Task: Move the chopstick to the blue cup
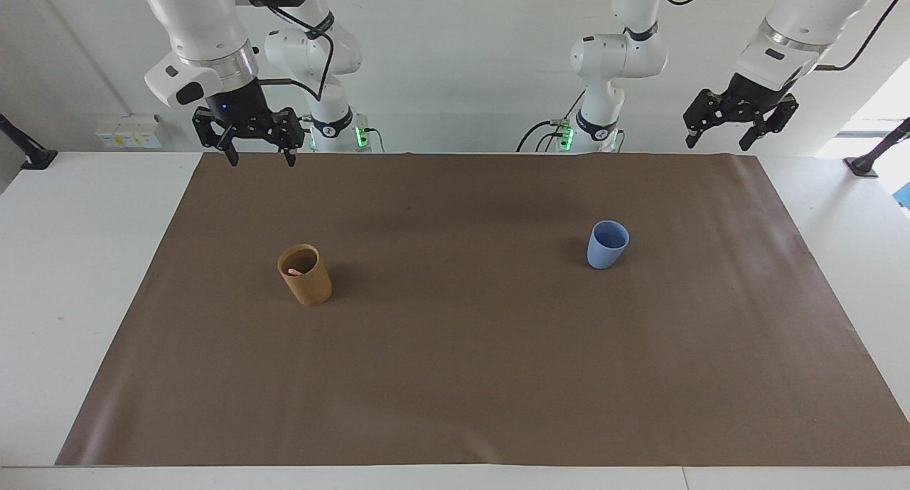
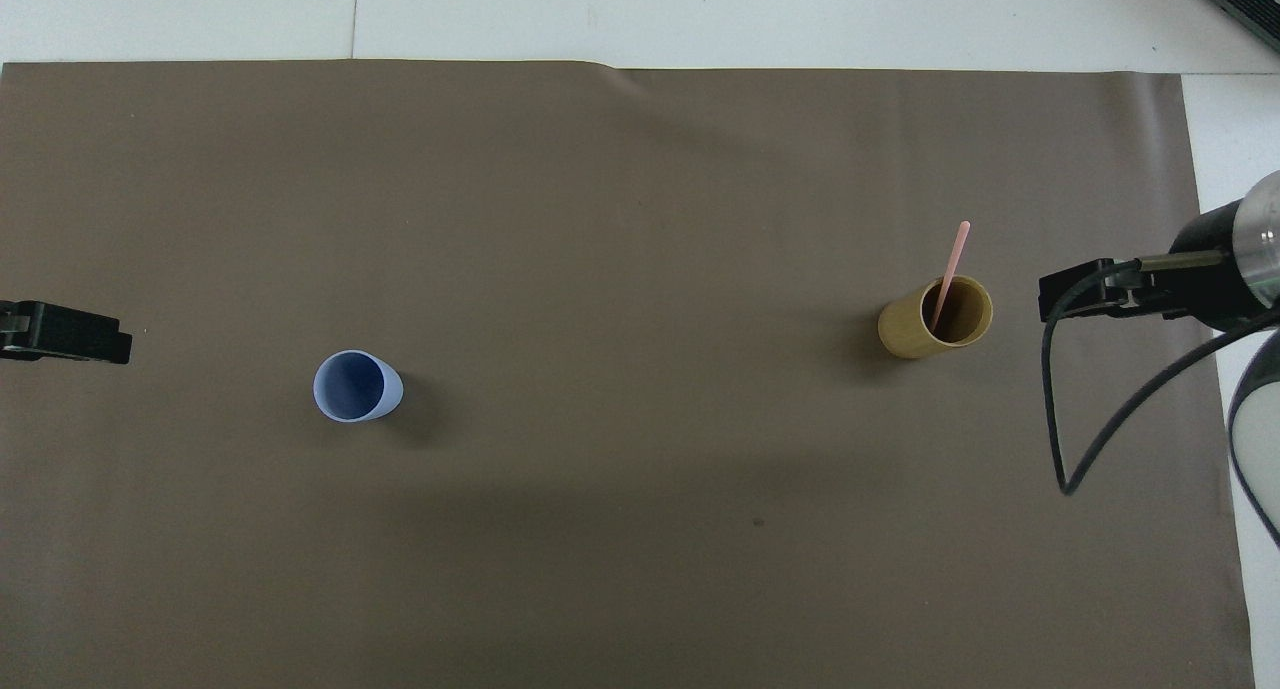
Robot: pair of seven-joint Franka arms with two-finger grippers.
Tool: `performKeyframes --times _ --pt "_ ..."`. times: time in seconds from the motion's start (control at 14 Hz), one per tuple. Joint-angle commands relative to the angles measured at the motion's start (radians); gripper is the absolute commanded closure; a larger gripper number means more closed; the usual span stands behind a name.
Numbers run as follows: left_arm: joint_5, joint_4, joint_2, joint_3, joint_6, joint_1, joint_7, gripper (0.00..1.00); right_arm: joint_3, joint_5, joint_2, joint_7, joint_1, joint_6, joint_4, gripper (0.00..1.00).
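Chopstick (image 2: 952,266) stands slanted in the tan cup (image 2: 937,318) at the right of the overhead view, its lower end down inside and its upper part sticking out past the rim toward the top of the frame; in the facing view only a pink tip shows inside the cup's mouth at centre-left. It looks like a very light, stiff, smooth sliver, far thinner than a gripper finger, so it will likely slip or pivot between the pads unless they close squarely across it. The sensible place to take it is the exposed length above the rim, close enough to the rim to keep it from swinging yet clear of the cup wall, which would probably tip if nudged since the cup seems light too. The blue cup (image 1: 607,244) stands upright and empty at centre-right of the facing view, well apart from the tan cup, both on the brown mat (image 1: 455,376). The right gripper (image 1: 260,157) hangs in the upper left of the facing view, above the mat's upper edge, its fingers apart and holding nothing; it is the arm on the tan cup's side. The left gripper (image 1: 718,143) waits in the upper right of that view, likewise spread and empty.
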Motion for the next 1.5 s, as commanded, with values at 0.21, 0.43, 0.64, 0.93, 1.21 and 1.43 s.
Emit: performKeyframes --times 0.21,0.43,0.64,0.93,1.21,1.43 --pt "-0.009 -0.005 -0.014 -0.009 -0.013 0.016 -0.004 0.00 -0.005 0.023 -0.016 -0.034 -0.021 0.009 -0.018 0.00" --pt "-0.011 -0.011 -0.019 -0.009 -0.013 0.016 -0.004 0.00 -0.007 0.023 -0.018 -0.034 -0.019 -0.008 -0.018 0.00" --pt "-0.011 -0.025 -0.028 -0.009 -0.010 0.016 -0.003 0.00 -0.007 0.023 -0.018 -0.030 -0.019 0.000 -0.019 0.00" --pt "-0.011 -0.064 -0.051 -0.007 -0.005 0.017 0.000 0.00 -0.005 0.024 -0.019 -0.023 -0.013 0.007 -0.022 0.00" --pt "-0.012 -0.159 -0.054 -0.009 0.057 0.017 -0.001 0.00 -0.005 0.029 -0.019 -0.019 -0.005 0.018 -0.024 0.00" --pt "-0.023 -0.309 -0.054 -0.009 0.203 0.016 -0.004 0.00 -0.005 0.029 -0.018 -0.020 -0.008 0.026 -0.024 0.00"
